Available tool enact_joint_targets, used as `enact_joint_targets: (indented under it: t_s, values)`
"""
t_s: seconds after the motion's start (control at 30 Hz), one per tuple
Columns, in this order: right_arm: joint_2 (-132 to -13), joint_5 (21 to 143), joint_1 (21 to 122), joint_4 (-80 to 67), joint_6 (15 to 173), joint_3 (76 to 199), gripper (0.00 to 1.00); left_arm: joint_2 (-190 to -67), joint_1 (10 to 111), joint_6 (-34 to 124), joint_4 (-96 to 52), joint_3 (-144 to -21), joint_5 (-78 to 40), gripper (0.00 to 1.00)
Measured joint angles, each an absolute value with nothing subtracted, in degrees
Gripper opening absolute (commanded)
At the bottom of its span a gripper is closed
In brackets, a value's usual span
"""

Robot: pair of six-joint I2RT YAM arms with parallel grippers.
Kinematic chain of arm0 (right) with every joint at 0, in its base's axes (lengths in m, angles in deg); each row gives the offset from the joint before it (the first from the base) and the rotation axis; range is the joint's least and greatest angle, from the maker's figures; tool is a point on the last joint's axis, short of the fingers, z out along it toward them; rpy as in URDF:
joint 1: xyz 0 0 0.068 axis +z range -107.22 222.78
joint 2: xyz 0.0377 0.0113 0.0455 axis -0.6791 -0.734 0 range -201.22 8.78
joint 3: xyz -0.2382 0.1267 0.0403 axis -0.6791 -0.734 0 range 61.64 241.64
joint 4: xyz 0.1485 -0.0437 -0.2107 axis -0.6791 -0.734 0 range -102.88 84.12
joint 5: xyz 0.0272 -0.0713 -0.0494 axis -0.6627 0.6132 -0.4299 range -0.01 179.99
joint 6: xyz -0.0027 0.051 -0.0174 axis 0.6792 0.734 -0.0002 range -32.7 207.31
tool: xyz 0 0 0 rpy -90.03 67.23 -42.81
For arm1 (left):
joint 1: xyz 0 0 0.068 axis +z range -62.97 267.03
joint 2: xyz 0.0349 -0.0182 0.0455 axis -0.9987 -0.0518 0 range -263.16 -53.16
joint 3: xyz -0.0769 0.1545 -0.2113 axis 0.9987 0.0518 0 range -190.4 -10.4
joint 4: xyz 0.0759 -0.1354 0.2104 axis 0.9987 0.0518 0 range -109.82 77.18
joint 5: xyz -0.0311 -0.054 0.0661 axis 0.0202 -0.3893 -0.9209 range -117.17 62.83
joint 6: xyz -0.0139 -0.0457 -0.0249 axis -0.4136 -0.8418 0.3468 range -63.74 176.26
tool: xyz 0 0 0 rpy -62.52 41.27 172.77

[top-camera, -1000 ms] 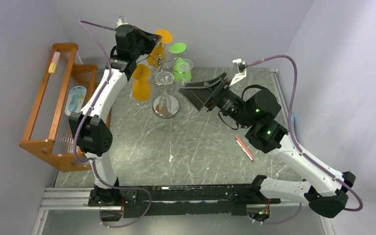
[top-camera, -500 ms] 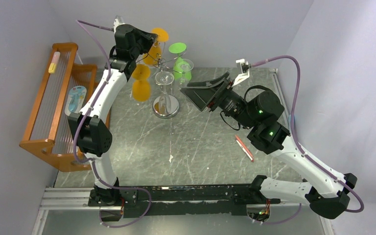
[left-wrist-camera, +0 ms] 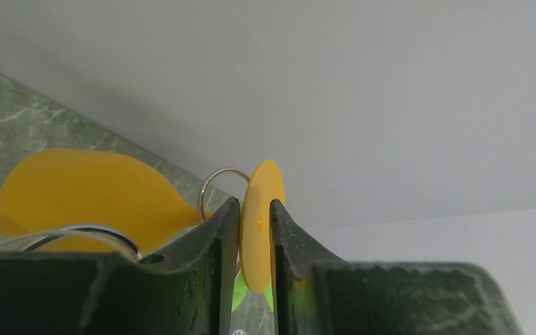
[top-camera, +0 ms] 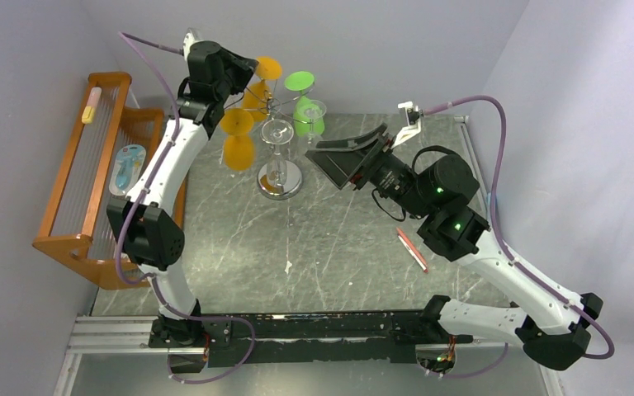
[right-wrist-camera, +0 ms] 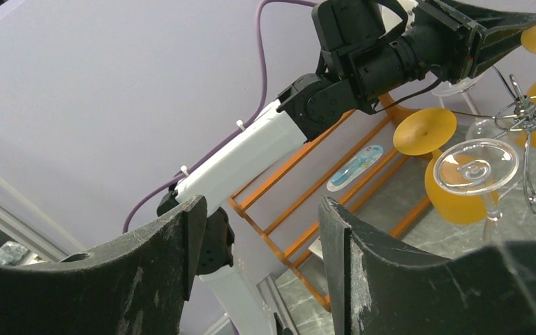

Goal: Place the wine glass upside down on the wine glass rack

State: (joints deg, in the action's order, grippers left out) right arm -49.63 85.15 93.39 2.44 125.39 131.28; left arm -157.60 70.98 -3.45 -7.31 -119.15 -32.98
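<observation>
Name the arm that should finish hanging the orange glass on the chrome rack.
Left. The left claw has the foot of the orange glass between its fingers, up at the wire arms of the wine glass rack. The right claw is open and empty, off to the rack's right.

The left arm [top-camera: 161, 161] stretches high and far forward. Its left gripper [left-wrist-camera: 255, 204] is held level, with the fingers only a narrow slot apart; whether they are pinching cannot be told. The right arm [top-camera: 495, 264] folds at the elbow and aims the right gripper [right-wrist-camera: 262, 202] toward the left arm's wrist, its fingers spread wide.
</observation>
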Motion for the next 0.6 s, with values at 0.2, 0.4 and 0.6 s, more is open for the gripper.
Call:
enact_joint_targets:
  t_s: [0.2,0.4,0.6]
  values:
    - [-49.1,85.3,93.4,2.5,125.4,131.0,0.63,-156.1,71.0,-1.9,-4.0,-118.4,-34.9,0.26]
    - [-49.1,85.5,93.4,2.5,125.4,130.8,0.63,-153.8,71.2,0.5,-2.2,-118.3,-36.6,0.26]
    - [-48.7,87.4,93.4,1.7,124.1,130.1,0.65,-152.0,71.3,3.7,0.3,-118.3,-37.7,0.32]
